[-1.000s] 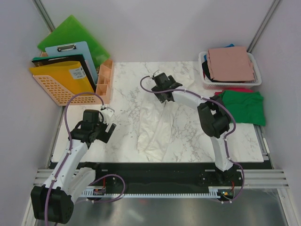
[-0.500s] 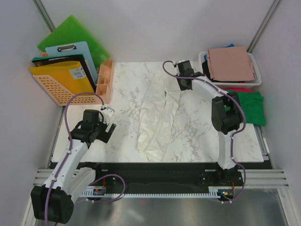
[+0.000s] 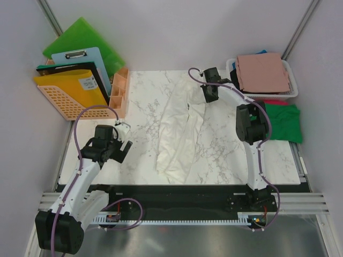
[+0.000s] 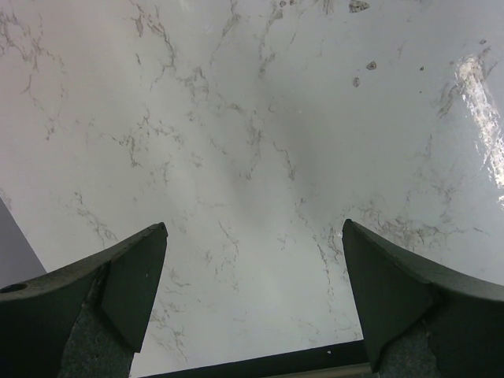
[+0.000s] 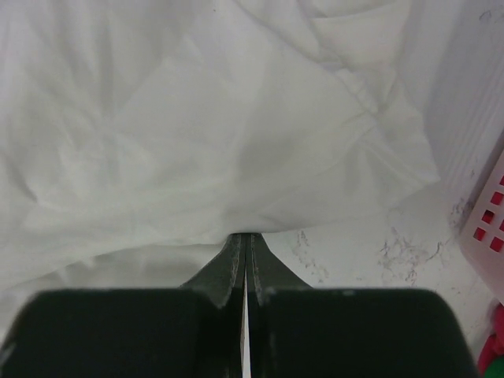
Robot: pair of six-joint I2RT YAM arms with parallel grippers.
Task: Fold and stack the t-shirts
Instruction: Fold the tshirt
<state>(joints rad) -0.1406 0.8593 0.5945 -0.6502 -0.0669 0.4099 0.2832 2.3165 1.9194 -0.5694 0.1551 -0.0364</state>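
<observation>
Two end effectors: one on each arm, and they were in quite different states.
Right end effector (image 5: 245, 240): its fingers were pressed together with hardly a slit between them, pinching the edge of the cream-white t-shirt (image 3: 181, 134) at the far end of the bench (image 3: 139, 101).
Left end effector (image 4: 253, 256): its fingers were spread wide with nothing between them. It hung over bare marble on the left side of the bench, well apart from the shirt.
Cream-white t-shirt: it lay in a long rumpled strip down the middle of the bench, running from the right end effector towards the near edge. It was creased and bunched rather than flat.
Green t-shirt (image 3: 283, 122): it lay at the right edge of the bench, just on the near side of the basket, with its left part hidden behind the right arm.
Red t-shirt (image 3: 274, 101): only a sliver showed, between the green one and the basket.
White mesh basket (image 3: 293, 91): it stood at the far right corner. The dusty-pink t-shirt (image 3: 262, 72) lay folded flat on top, with a black t-shirt (image 3: 235, 80) peeping out at its left and a bit of blue t-shirt (image 3: 261, 52) at its far edge.
Far left corner: an orange file rack (image 3: 56, 100) held folders and clipboards, with green boards (image 3: 80, 37) leaning behind it and a small pink organiser (image 3: 119, 92) just beside it.
</observation>
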